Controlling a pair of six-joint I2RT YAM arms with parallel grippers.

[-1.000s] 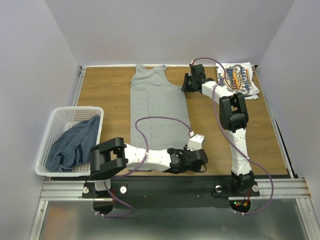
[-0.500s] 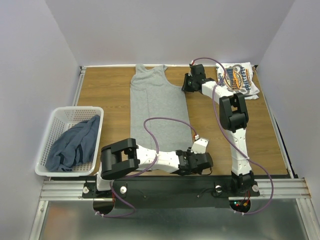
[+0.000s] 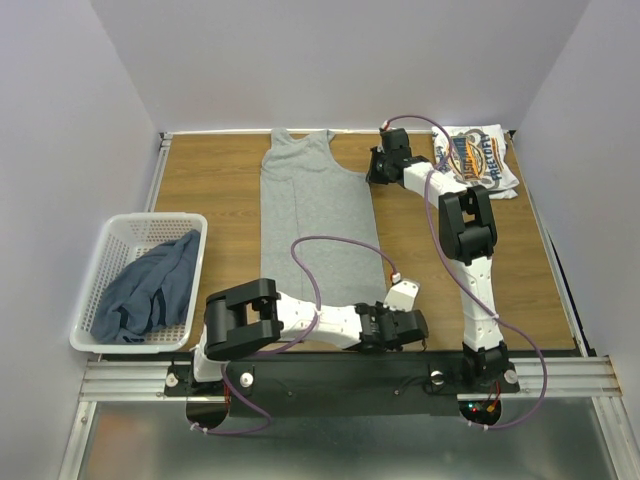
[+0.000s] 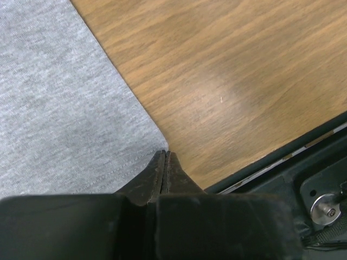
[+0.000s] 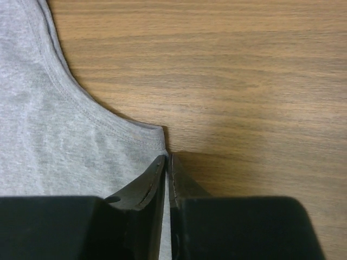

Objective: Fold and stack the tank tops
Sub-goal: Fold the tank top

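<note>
The light grey tank top lies flat in the middle of the table, straps at the far side. My left gripper is down at its near right hem corner. In the left wrist view the gripper is shut, with the cloth corner running in at the tips. My right gripper is at the right armhole corner. In the right wrist view it is shut on the grey cloth, a strip of which shows between the fingers. A folded white logo tank top lies at the far right.
A white lattice basket stands at the near left with the dark blue tank top bunched inside. The table's black front rail runs just on the near side of my left gripper. Purple cables loop over both arms.
My left arm came down to the hem corner and its gripper closed from wide open. My right gripper stayed at the armhole and closed tighter.
</note>
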